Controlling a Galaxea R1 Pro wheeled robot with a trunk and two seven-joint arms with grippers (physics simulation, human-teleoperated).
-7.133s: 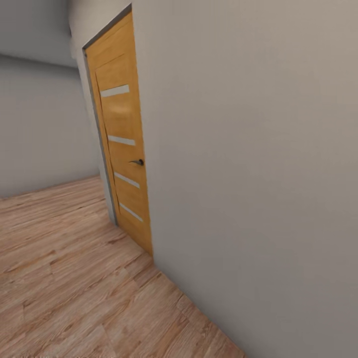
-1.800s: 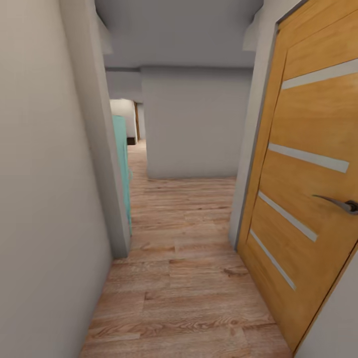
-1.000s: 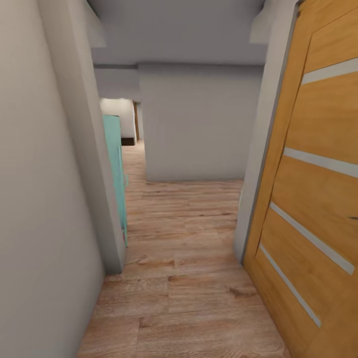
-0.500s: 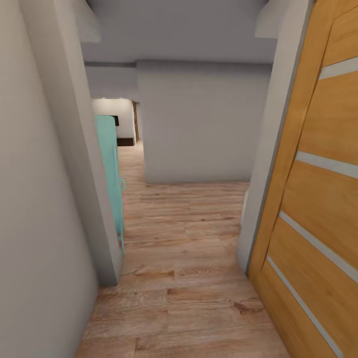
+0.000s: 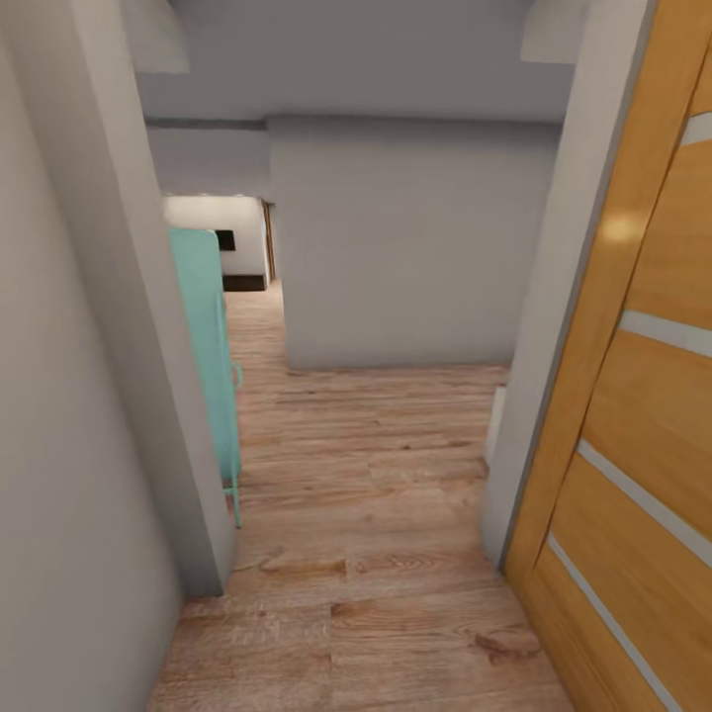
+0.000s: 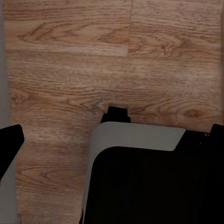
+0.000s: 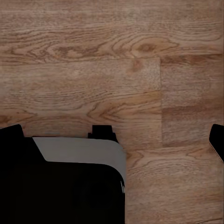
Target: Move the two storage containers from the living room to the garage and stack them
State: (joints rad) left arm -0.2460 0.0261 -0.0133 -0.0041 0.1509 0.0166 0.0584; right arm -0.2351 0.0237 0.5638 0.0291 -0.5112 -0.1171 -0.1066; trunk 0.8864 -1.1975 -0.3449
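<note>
The two storage containers are out of view. I am in a narrow hallway with light wood-plank flooring [image 5: 366, 475]. In the left wrist view my left gripper [image 6: 112, 140] is open over the planks, its black fingertips [image 6: 9, 140] far apart with nothing between them. In the right wrist view my right gripper [image 7: 114, 135] is open in the same way, its fingertips [image 7: 11, 135] at the picture's edges. Part of my own grey and black body [image 6: 140, 177] lies under both wrists.
A grey wall corner [image 5: 148, 346] stands close on the left, with a teal piece of furniture [image 5: 208, 346] just behind it. An orange wood-panelled door [image 5: 643, 415] lines the right side. A grey wall [image 5: 405, 247] blocks the way ahead; an opening [image 5: 242, 252] leads past it on the left.
The camera turned from facing the door and wall to looking down the hallway, then moved forward: the left corner, teal furniture and door have grown and slid outward.
</note>
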